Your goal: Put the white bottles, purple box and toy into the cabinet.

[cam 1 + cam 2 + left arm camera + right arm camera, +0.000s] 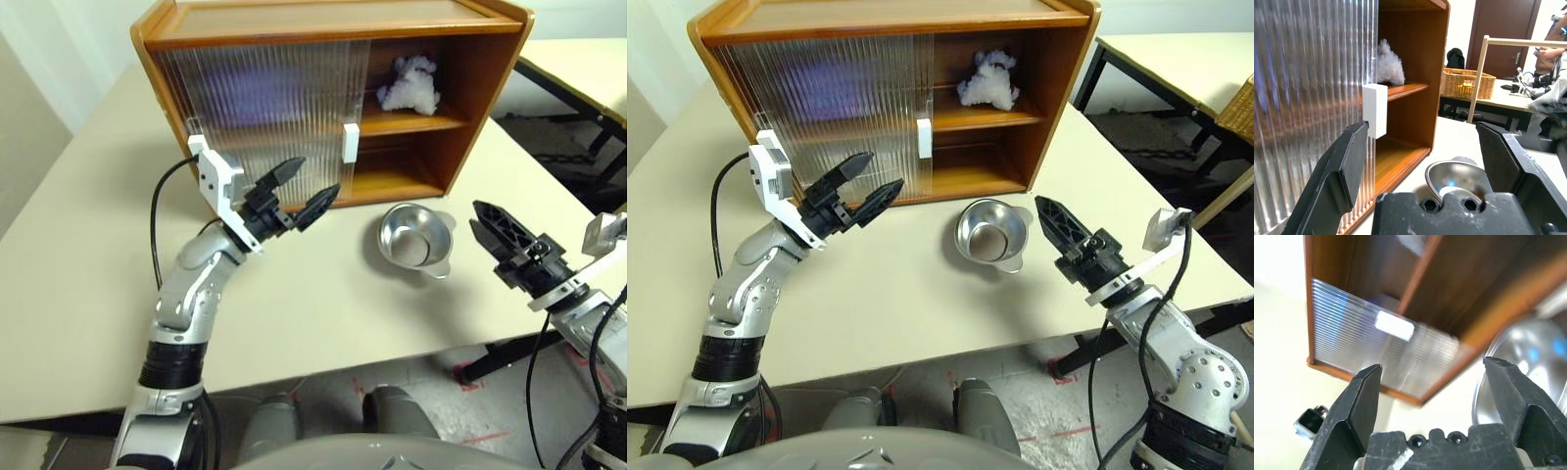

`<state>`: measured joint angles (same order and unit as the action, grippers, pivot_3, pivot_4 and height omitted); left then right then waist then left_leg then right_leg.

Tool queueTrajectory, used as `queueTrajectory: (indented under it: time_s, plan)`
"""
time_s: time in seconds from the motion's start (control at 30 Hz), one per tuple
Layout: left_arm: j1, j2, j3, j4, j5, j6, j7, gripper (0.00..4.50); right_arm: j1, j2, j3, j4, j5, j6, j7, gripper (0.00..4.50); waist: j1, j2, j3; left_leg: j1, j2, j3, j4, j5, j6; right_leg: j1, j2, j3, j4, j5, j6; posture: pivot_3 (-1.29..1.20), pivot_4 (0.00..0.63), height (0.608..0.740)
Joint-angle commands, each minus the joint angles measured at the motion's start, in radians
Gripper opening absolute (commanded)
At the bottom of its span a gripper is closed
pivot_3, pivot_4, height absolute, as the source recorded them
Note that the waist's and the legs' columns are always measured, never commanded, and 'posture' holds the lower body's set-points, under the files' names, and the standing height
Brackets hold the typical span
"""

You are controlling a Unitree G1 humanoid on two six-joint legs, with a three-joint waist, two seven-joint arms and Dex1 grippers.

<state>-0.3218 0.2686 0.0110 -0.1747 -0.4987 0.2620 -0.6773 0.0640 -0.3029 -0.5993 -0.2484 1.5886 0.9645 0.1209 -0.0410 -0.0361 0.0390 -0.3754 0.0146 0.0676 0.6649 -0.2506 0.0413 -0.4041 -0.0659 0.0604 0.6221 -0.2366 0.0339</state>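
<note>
Left eye view gives you the cabinet (294, 39) at the far edge of the bench (88, 284), its ribbed doors (265, 108) slid to the left side and the right half uncovered. You can see the toy (409, 83) on the inner shelf there, and a purple blur behind the doors. Your left end effector (304, 191) hangs spread and empty just before the doors. Your right end effector (1432, 384), also spread and empty, sits near the bench's right edge beside the steel bowl (416, 240).

Office or lab: plain tables (78, 245), wicker basket (1464, 82), brown door (1503, 36).
</note>
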Motion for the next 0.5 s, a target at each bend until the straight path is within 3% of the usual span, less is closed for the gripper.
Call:
queueTrajectory:
  time_s: [0.03, 0.5]
  plan:
    - [-0.004, 0.004, -0.007, 0.014, 0.003, 0.007, -0.007, 4.5, 0.048, -0.027, 0.024, 0.074, 0.074, 0.022, 0.001, 4.49, 0.0, 0.0, 0.0, 0.0, 0.0, 0.0, 0.0, 0.0, 0.0, 0.0, 0.0, 0.0, -0.001, 0.0, 0.0, -0.02, 0.0, 0.74]
    - [0.011, 0.016, 0.004, -0.016, 0.002, 0.015, 0.006, 4.5, 0.1, -0.054, 0.138, 0.163, 0.135, 0.018, -0.038, 4.49, 0.006, 0.0, 0.0, -0.001, 0.0, 0.0, 0.0, 0.0, 0.0, 0.0, 0.0, 0.0, -0.003, 0.0, 0.0, 0.02, 0.0, 0.74]
